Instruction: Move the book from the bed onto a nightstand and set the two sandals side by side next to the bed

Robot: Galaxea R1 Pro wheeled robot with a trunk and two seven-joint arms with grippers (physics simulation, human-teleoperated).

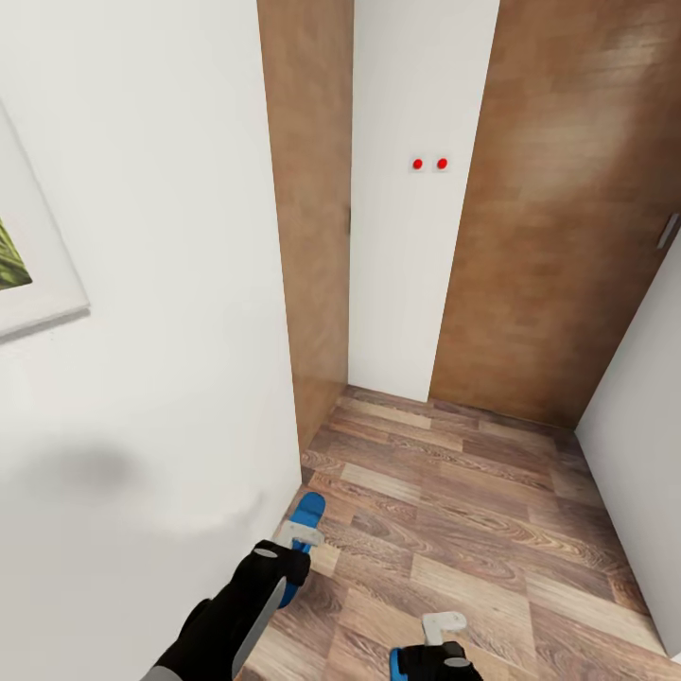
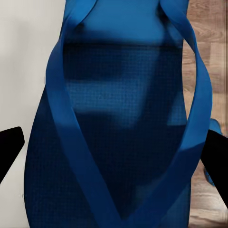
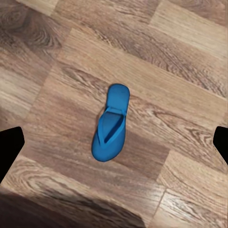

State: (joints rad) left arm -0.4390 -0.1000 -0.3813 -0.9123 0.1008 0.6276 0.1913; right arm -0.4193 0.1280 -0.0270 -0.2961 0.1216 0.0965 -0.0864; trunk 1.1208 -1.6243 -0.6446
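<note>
Your left gripper (image 1: 295,547) was clamped on one blue sandal (image 1: 305,530), which stuck out past the fingertips and hung above the wood-plank floor (image 1: 473,511), close beside the white wall (image 1: 142,378). In the left wrist view that sandal (image 2: 118,133) sat right in front of the lens, its straps meeting in a V, with the dark fingers at either side of it.

Your right gripper (image 1: 433,636) was low at the edge of the head view, and its fingers stood apart with nothing between them. In the right wrist view the fingertips (image 3: 10,142) showed at both edges, well apart, and the second sandal (image 3: 110,123) lay flat on the floor planks, straps up, well clear of them.

Beyond the hands, the floor ran to a narrow white wall panel (image 1: 416,236) carrying two red dots (image 1: 429,164), set between wood-faced surfaces (image 1: 558,218). A framed picture (image 1: 24,274) hung on the left wall.
</note>
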